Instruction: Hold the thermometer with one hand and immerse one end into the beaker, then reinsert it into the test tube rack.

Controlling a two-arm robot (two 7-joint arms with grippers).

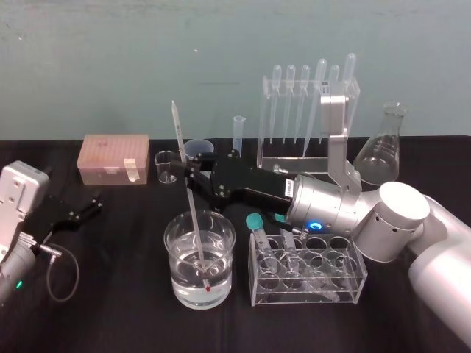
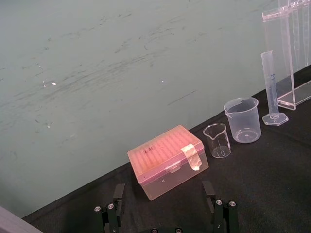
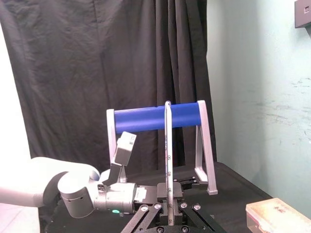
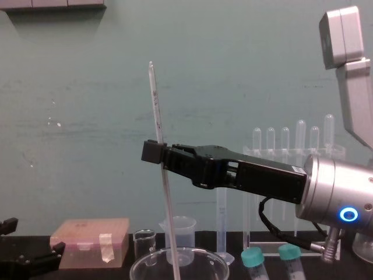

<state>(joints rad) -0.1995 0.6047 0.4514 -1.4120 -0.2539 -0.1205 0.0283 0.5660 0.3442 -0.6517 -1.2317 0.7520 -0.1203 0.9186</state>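
The thermometer (image 1: 195,220), a long whitish-pink glass rod, stands near-upright; the tall clear acrylic test tube rack (image 1: 294,160) lies behind it, rightward. The rod's red tip sits in the wide clear glass beaker (image 1: 175,276), with the black right gripper (image 1: 188,171) clamped mid-length. The left gripper (image 1: 85,208) is parked at the left, fingers apart.

Thermometer (image 1: 194,213): long thin whitish rod, near upright, slightly tilted, red lower tip under water (image 1: 188,293) inside beaker (image 1: 223,273), right tool (image 1: 185,170) clamped mid-length. Beaker: wide clear glass, part-filled. Test tube rack (image 1: 287,158): clear acrylic, upright, behind beaker, rightward.
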